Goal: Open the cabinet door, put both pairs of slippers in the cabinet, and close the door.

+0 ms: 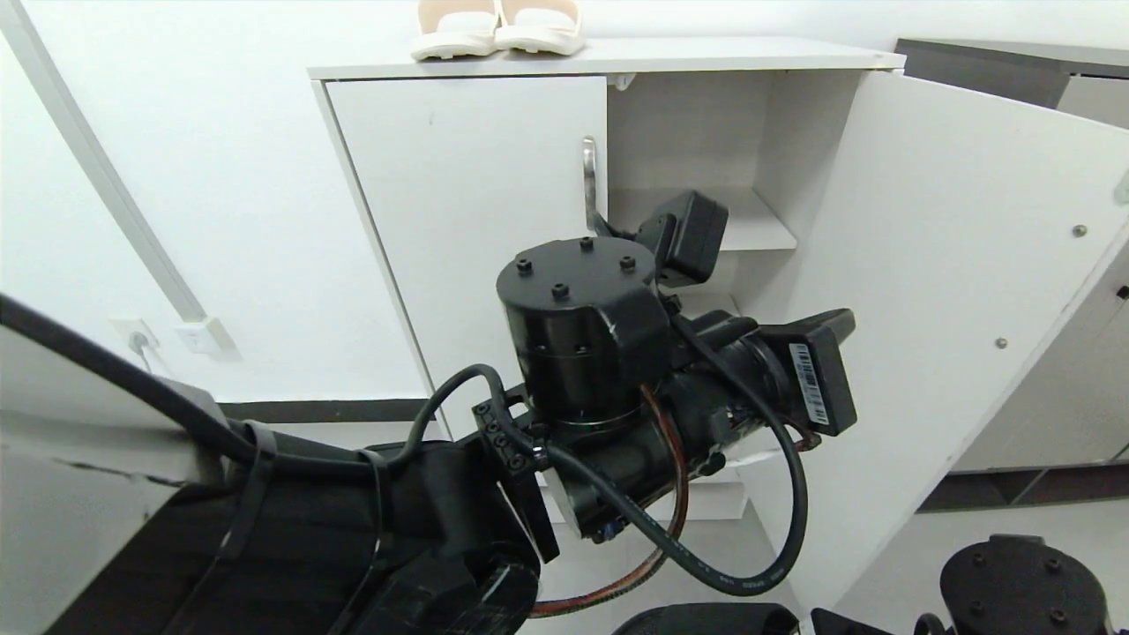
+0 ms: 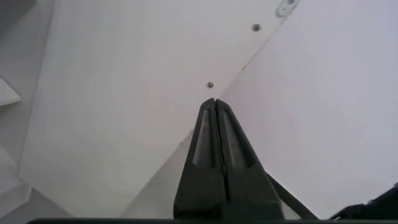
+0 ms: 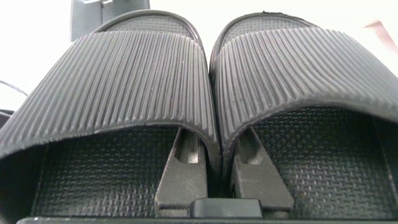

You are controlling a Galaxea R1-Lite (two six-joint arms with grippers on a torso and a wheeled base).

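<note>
From the head view, the cabinet (image 1: 706,57) stands against the wall with its right door (image 1: 953,309) swung wide and its left door (image 1: 467,220) shut; a metal handle (image 1: 589,185) shows at the shut door's inner edge, and a bare shelf (image 1: 758,234) sits inside the open half. A pale pair of slippers (image 1: 498,31) rests on the cabinet top, toes at its front edge, above the shut door. The left arm (image 1: 582,344) is raised across the front of the opening.

In the left wrist view, the left gripper (image 2: 214,102) has its fingers pressed flat together with nothing between them; its tip points at the inner face of the open door, close to a small stud (image 2: 210,84); whether it touches the panel I cannot tell.

In the right wrist view, the right gripper (image 3: 216,149) is clamped on the black slippers (image 3: 149,74), pinching the two inner walls together, one finger inside each shoe.

The door looks done; both pairs are not yet inside. My worry is that thin pinch; a tilt or a knock on the cabinet's edge could let one shoe slide free; the left arm also crowds the opening, so the two arms could clash; nudging the door might swing it back.
</note>
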